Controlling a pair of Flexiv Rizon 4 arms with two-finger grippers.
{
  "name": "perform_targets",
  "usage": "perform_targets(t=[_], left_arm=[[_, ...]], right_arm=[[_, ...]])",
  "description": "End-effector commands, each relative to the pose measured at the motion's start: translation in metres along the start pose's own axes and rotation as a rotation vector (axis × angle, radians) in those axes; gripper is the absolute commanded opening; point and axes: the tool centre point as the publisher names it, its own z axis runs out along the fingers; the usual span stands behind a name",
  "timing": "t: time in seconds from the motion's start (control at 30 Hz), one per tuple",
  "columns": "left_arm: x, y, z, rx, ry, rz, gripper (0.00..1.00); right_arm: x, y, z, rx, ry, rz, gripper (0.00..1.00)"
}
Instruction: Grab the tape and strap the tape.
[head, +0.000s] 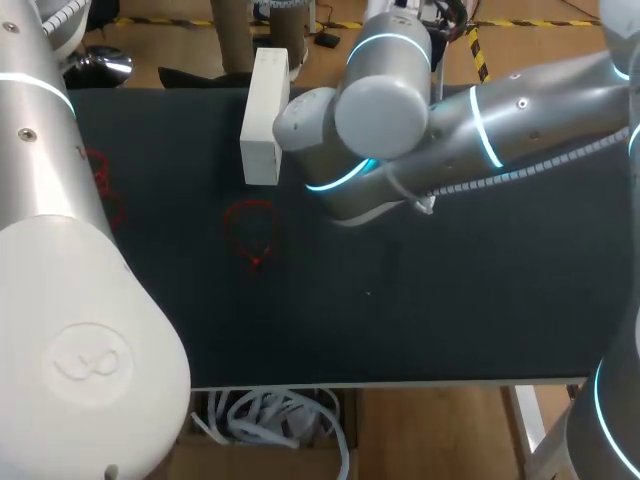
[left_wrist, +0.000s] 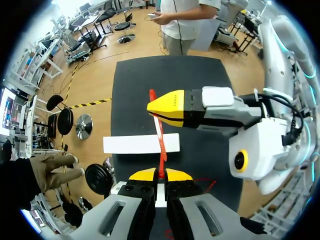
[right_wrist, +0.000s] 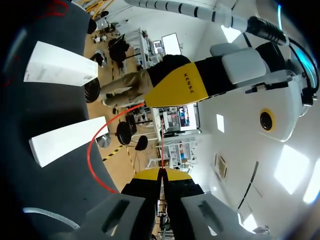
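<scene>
Currently, red tape (left_wrist: 159, 142): my left jaws and right jaws both pinched shut on it, long axis sagging in a curve between them.

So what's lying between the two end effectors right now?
The red tape stretches from left end effector to right end effector, above the white box: left wrist view.

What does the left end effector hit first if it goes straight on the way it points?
Probably the white box or the table top below: the right end effector is off to the side, along the red tape both pinch. Box or table first is unclear.
</scene>
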Motion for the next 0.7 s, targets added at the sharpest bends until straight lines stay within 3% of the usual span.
perform_targets(t=[0.03, 0.7], left_arm=[[-0.0010, -0.0014, -0.0017, -0.007, 0.004, -0.002, 0.00], [-0.0010, -0.0014, -0.0017, -0.007, 0.004, -0.002, 0.00]], right_arm=[[-0.0005, 0.0042, -0.0002, 0.013, -0.010, -0.009, 0.00], [-0.0038, 0.0103, 0.0083, 0.014, -0.025, -0.012, 0.00]])
